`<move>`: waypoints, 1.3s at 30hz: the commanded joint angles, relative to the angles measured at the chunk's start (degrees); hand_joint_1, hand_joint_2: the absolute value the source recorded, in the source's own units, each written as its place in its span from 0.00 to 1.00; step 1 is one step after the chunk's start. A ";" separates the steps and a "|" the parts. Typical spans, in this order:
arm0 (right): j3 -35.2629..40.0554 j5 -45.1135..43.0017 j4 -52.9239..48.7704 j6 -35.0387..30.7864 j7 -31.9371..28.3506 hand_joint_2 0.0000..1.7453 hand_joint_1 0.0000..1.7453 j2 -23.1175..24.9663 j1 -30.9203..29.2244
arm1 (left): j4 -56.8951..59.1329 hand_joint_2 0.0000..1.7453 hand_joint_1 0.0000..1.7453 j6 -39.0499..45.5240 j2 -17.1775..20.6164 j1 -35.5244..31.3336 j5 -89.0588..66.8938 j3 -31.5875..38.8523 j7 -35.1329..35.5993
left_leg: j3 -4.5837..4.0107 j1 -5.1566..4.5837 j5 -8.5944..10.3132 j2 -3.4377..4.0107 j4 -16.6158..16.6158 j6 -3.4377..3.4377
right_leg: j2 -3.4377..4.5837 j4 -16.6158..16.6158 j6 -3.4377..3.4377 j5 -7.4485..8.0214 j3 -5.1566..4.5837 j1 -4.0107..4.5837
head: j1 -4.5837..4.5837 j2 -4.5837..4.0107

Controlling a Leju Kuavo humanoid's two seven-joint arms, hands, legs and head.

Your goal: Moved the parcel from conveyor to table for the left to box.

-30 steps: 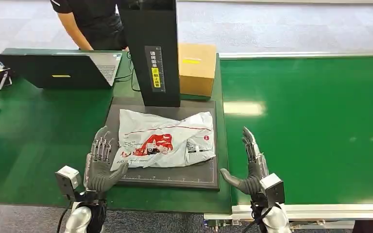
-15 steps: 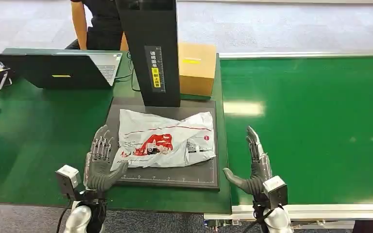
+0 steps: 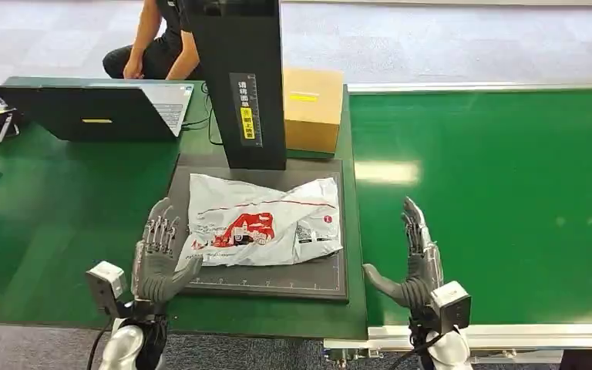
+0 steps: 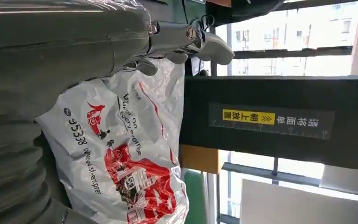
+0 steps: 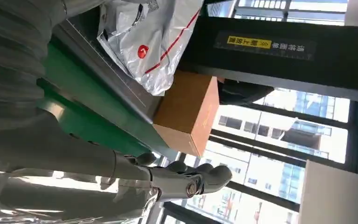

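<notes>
The parcel (image 3: 262,221), a white plastic mail bag with red print, lies flat on the dark scale plate (image 3: 270,279) of the table. The left wrist view shows the parcel (image 4: 121,158) close up, and the right wrist view shows its far corner (image 5: 154,42). My left hand (image 3: 158,258) stands open, fingers spread, just beside the parcel's left edge; I cannot tell if it touches. My right hand (image 3: 415,262) is open over the near edge of the green conveyor (image 3: 501,193), well apart from the parcel, holding nothing.
A black scanner post (image 3: 239,81) rises at the back of the plate, with a cardboard box (image 3: 312,108) beside it. A laptop (image 3: 96,108) sits at the back left. A person (image 3: 154,42) crouches behind the table.
My right hand has drifted right and slightly nearer, away from the parcel. The left hand and the parcel have stayed put. The person behind the table has crouched lower.
</notes>
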 commanded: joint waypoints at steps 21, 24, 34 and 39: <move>-2.66 -0.27 0.80 2.66 -1.04 1.00 0.00 0.63 0.03 | 1.60 1.00 0.00 0.09 0.81 -0.24 -0.33 -0.04 0.26 | 0.08 0.00 0.01 -0.02 -0.06 0.01 | -0.03 -0.06 -0.04 -0.01 0.09 0.01 | 0.00 0.00; -2.78 -0.19 0.62 2.64 -1.03 1.00 0.00 0.66 -0.02 | 1.42 1.00 0.00 0.04 0.82 -0.16 -0.38 0.00 0.27 | 0.09 0.00 0.00 -0.01 -0.06 0.01 | -0.02 -0.06 -0.04 -0.01 0.10 0.01 | 0.00 0.00; -2.50 0.48 0.64 2.78 -1.05 1.00 0.00 0.81 0.10 | 1.20 1.00 0.00 0.06 0.68 0.07 -0.44 0.10 0.32 | 0.06 -0.01 0.00 -0.01 -0.05 0.01 | -0.02 -0.04 -0.03 0.00 0.07 0.00 | 0.00 0.00; -2.50 0.48 0.64 2.78 -1.05 1.00 0.00 0.81 0.10 | 1.20 1.00 0.00 0.06 0.68 0.07 -0.44 0.10 0.32 | 0.09 0.00 0.00 0.00 -0.07 0.01 | -0.01 -0.07 -0.05 0.00 0.11 0.01 | 0.00 0.00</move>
